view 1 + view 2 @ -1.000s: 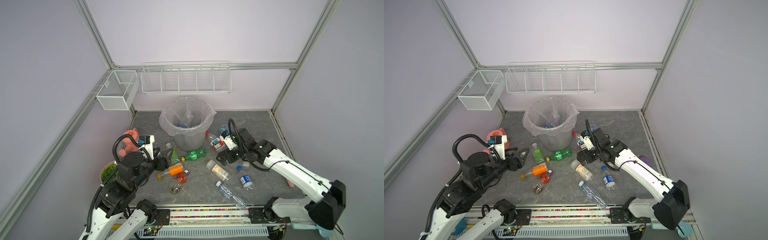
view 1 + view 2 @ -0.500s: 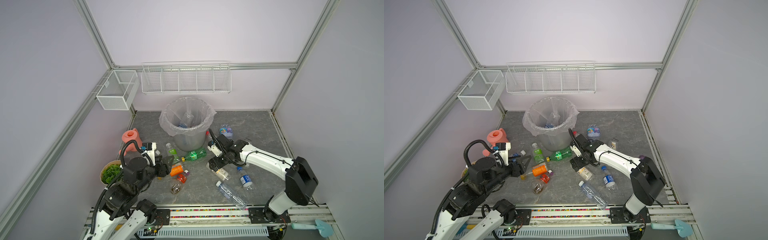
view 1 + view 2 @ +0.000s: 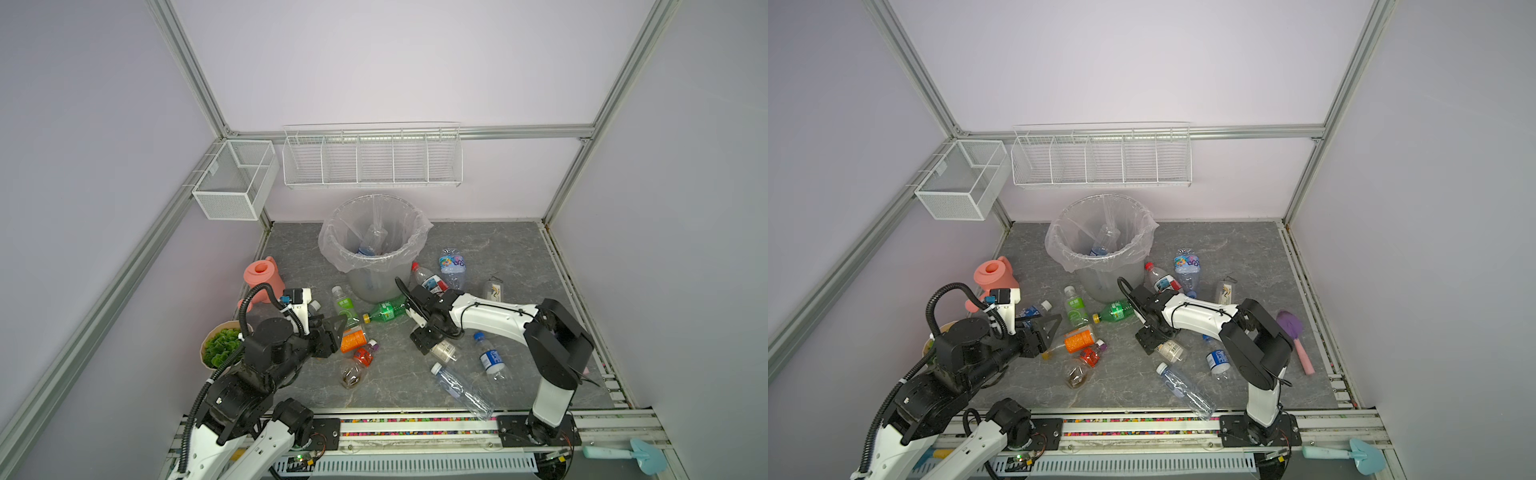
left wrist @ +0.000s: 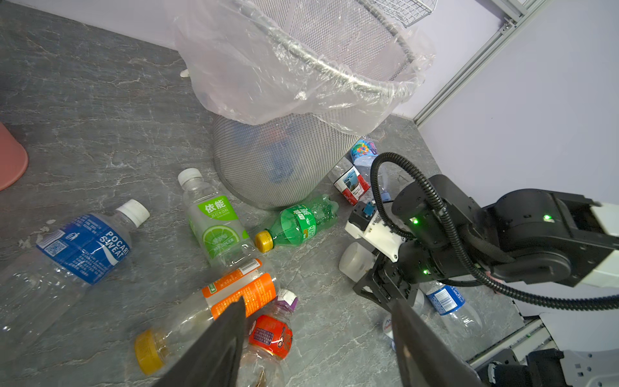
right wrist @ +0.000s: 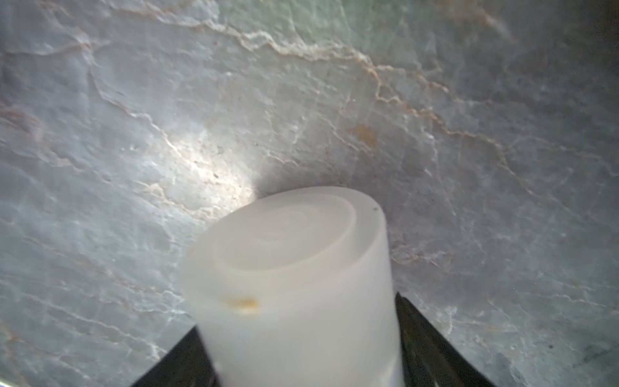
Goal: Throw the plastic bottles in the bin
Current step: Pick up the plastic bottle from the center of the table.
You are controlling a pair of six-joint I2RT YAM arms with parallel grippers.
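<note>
Right gripper (image 5: 298, 315) straddles the frosted white bottle (image 5: 288, 254) lying on the table (image 5: 134, 134) near the bin (image 3: 376, 286), firm clamping not discernible; a shallow pinch on its smooth round wall could squirt it away during lifting.

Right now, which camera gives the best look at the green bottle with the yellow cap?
The left wrist view: the green bottle lies large and close beside the bin, label and cap plain. Both top views show the bottle small. The right wrist view misses it.
</note>
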